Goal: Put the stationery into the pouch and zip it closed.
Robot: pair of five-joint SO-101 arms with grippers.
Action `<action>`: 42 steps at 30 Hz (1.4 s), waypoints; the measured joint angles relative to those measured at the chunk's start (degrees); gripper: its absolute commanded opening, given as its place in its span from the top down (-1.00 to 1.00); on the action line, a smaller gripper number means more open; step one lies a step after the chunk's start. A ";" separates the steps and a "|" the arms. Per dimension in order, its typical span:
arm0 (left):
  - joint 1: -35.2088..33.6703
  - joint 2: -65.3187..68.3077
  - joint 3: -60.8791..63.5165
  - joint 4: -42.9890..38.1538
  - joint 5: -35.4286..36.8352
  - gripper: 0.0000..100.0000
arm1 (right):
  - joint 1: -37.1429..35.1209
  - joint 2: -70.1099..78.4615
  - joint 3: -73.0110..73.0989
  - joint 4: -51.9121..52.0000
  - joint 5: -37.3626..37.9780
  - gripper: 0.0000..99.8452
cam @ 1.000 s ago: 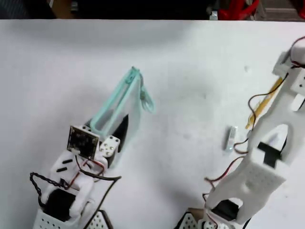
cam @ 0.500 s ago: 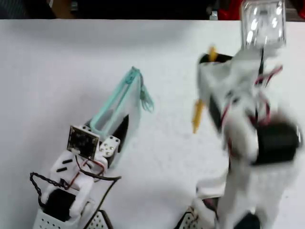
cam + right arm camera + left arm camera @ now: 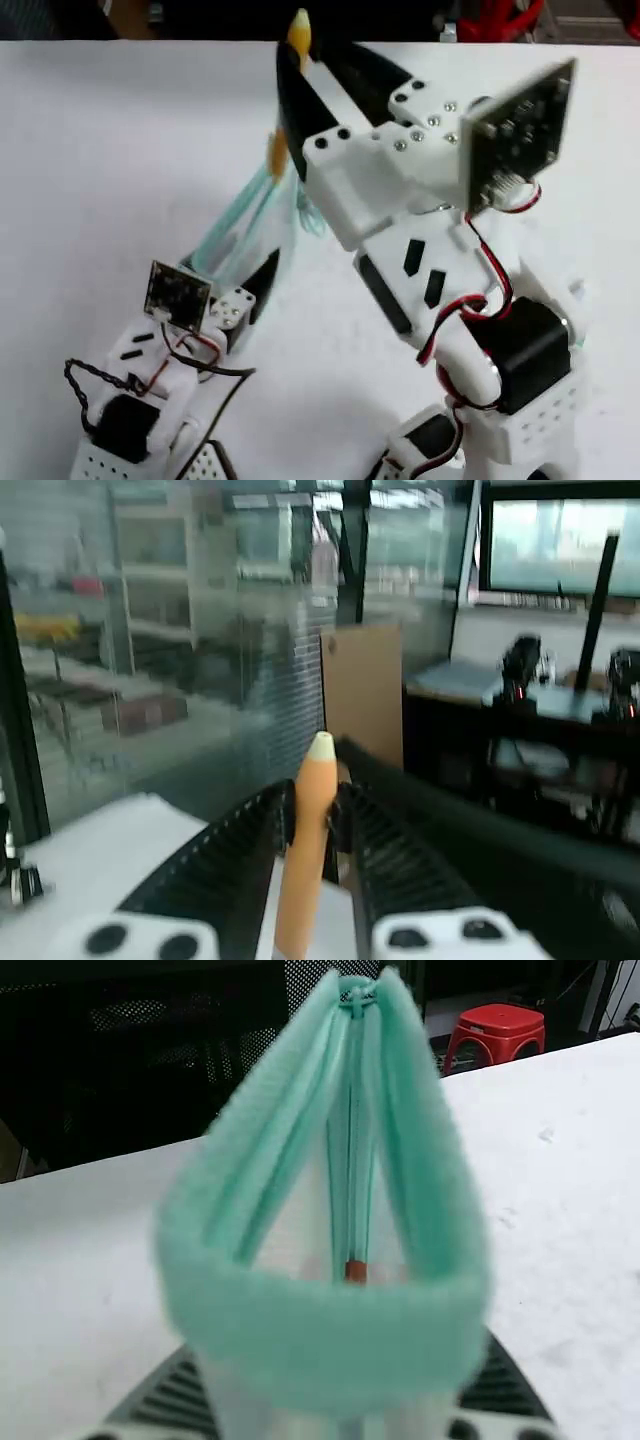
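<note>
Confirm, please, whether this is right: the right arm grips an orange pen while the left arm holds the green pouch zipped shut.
No: the left wrist view shows the pouch unzipped. The right arm grips an orange pen while the left arm holds the green pouch open.

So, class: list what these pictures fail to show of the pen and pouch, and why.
High view: the middle of the pen is hidden behind the fingers of the right gripper.
High view: the right arm covers the far end of the pouch.
Left wrist view: a small orange thing inside the pouch is too blurred to name.
Right wrist view: the picture's edge cuts off the pen's lower end.
</note>
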 measured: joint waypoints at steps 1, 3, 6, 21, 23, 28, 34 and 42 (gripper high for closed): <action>0.00 0.09 0.00 0.00 0.00 0.59 | -0.26 0.00 0.18 -0.97 -0.09 0.97; 0.00 0.09 0.00 0.09 0.00 0.59 | -0.88 -0.18 1.49 -1.32 -0.09 0.97; 0.00 0.09 0.00 0.09 0.00 0.59 | -3.16 0.09 5.89 -1.32 -0.97 0.97; 0.00 0.09 0.00 0.09 0.00 0.59 | -8.44 -5.27 22.15 3.52 -1.14 0.51; 0.00 0.09 0.00 0.09 0.00 0.59 | -9.85 -5.54 22.15 6.51 -1.14 0.33; 0.00 0.09 0.00 0.09 0.00 0.59 | -9.32 -6.24 19.25 11.43 0.26 0.47; 0.00 0.09 0.00 0.09 0.00 0.59 | 1.85 -7.03 7.38 19.43 1.23 0.52; 0.00 0.18 0.00 0.18 0.00 0.59 | 30.77 -6.95 6.24 29.98 1.67 0.52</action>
